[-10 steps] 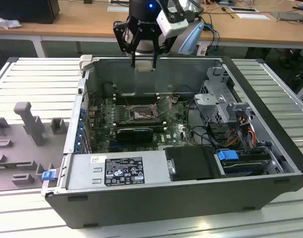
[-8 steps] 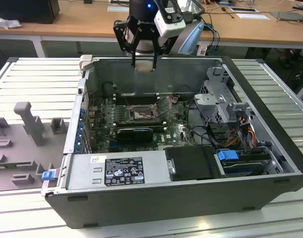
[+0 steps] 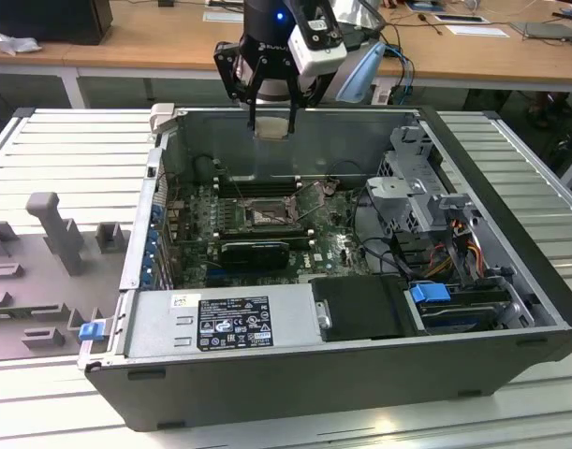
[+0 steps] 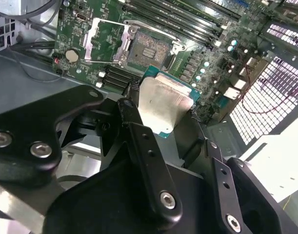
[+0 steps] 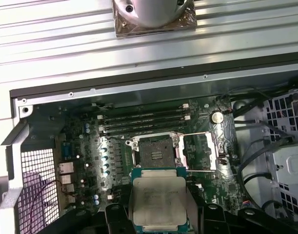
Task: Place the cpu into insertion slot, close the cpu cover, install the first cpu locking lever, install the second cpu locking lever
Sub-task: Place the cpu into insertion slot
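— Where is the chip (image 3: 271, 129)?
— Gripped flat between the two fingers of the tool (image 3: 271, 120), high over the open computer case (image 3: 295, 374).
— And the socket (image 5: 155, 152)?
— Bare on the green board (image 5: 90, 146) below the chip, well apart from it, with its metal cover (image 5: 200, 152) swung open just beside it.

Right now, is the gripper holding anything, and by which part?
Yes: the gripper holds the cpu, jaws closed on two opposite side edges, above the open insertion slot, not yet seated.
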Robot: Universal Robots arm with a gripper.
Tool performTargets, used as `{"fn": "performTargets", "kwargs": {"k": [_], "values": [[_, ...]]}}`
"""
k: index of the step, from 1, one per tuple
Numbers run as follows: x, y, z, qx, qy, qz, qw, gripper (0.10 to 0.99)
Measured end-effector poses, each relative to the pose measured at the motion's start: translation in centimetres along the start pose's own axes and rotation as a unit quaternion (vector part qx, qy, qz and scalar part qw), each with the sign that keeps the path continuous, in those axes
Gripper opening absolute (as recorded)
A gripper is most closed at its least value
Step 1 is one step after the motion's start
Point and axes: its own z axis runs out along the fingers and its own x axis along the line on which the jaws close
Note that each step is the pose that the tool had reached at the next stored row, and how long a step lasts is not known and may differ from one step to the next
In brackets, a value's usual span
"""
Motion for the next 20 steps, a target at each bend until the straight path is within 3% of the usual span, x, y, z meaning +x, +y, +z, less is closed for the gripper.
{"fn": "performTargets", "kwargs": {"k": [5, 12, 20], "values": [[0.0, -0.01, 0.12, -0.0002, -0.0011, 0.013, 0.9999, 0.529], [0.0, -0.02, 0.2, -0.001, -0.0044, 0.049, 0.9988, 0.529], [0.0, -0.03, 0.32, -0.0013, -0.006, 0.067, 0.9977, 0.529]]}}
